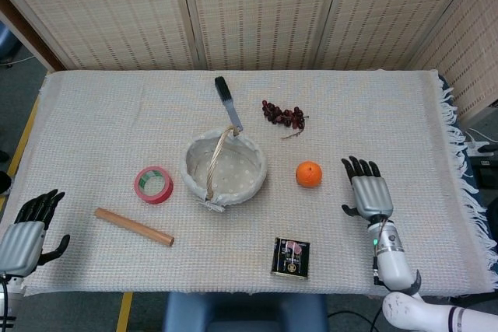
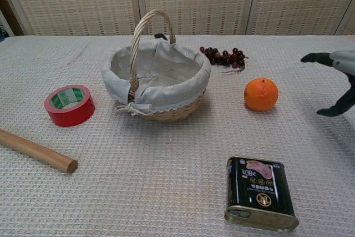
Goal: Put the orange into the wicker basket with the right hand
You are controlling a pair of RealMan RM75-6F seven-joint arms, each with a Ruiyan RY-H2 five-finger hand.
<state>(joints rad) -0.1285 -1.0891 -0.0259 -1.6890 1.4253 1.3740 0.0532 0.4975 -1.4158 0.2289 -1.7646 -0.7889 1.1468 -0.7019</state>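
Observation:
The orange [image 1: 309,173] [image 2: 260,94] lies on the cloth to the right of the wicker basket [image 1: 254,179] [image 2: 166,112], which has a light fabric lining and an upright handle. My right hand [image 1: 369,189] [image 2: 336,77] hovers a short way right of the orange, fingers spread, holding nothing. My left hand [image 1: 28,229] sits at the table's front left corner, fingers apart and empty; the chest view does not show it.
A red tape roll [image 1: 153,184] and a wooden stick [image 1: 133,226] lie left of the basket. A dark tin can [image 1: 291,257] sits near the front edge. Dark grapes [image 1: 284,115] and a black-handled brush [image 1: 227,103] lie behind the basket.

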